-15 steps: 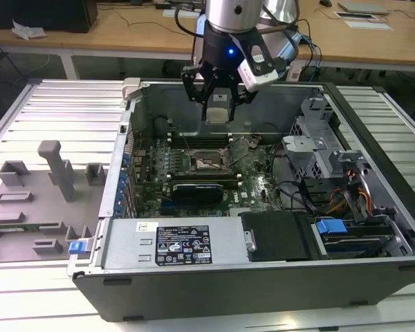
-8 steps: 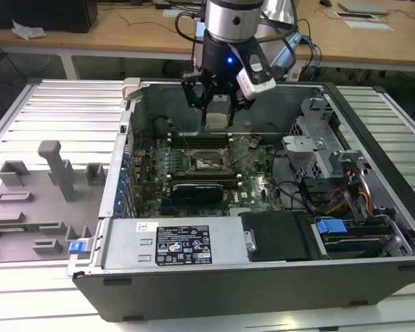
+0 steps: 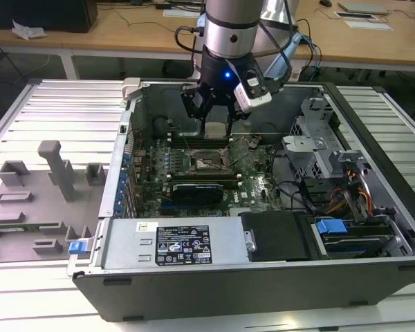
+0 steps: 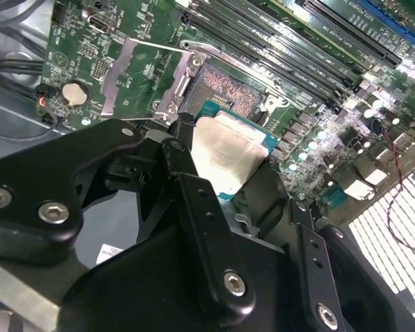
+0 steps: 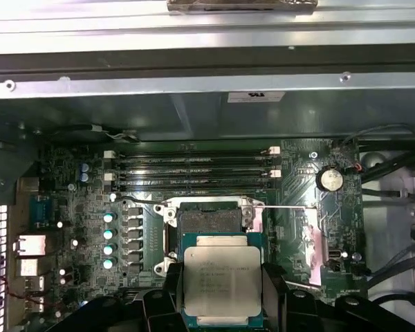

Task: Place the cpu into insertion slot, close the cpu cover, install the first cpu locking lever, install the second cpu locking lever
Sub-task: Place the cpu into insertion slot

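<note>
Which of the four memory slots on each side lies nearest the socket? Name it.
The slot lying right beside the socket; the other three lie farther off.

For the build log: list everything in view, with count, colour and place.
computer case: one, dark grey, open on the slatted table.
motherboard: one, green, inside the case.
socket: one, dark, empty, mid-board.
cpu cover: one, silvery, swung open beside the socket.
memory slots: eight, black, four on each side of the socket.
expansion card: one, black, across the board.
fixture tray: one, grey, the exterior view's left of the case.
cpu: one, silver-grey, held above the board near the socket.
end effector: one, black, shut on the cpu.
arm: one, silver and black, above the case.
</note>
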Available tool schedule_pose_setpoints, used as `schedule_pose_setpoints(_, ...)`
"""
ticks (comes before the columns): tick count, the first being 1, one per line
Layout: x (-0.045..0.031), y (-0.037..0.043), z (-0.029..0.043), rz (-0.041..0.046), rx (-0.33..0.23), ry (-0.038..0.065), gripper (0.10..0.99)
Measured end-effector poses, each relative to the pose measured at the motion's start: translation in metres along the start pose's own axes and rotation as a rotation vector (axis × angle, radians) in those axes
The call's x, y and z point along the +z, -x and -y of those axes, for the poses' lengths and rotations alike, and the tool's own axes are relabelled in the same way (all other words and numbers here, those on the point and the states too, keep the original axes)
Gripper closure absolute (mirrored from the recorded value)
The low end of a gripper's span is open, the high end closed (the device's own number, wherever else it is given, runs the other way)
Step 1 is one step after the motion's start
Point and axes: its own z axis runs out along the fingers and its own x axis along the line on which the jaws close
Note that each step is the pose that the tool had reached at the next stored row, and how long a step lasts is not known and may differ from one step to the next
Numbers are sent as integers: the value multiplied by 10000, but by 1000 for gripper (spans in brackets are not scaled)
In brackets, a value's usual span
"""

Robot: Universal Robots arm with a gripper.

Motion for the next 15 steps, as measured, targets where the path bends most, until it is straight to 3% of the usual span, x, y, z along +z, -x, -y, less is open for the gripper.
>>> schedule_pose_setpoints(9, 166, -44, 16, 6, 71, -7, 545)
schedule_pose_setpoints(15, 181, -45, 17, 89, 1004, 6, 545)
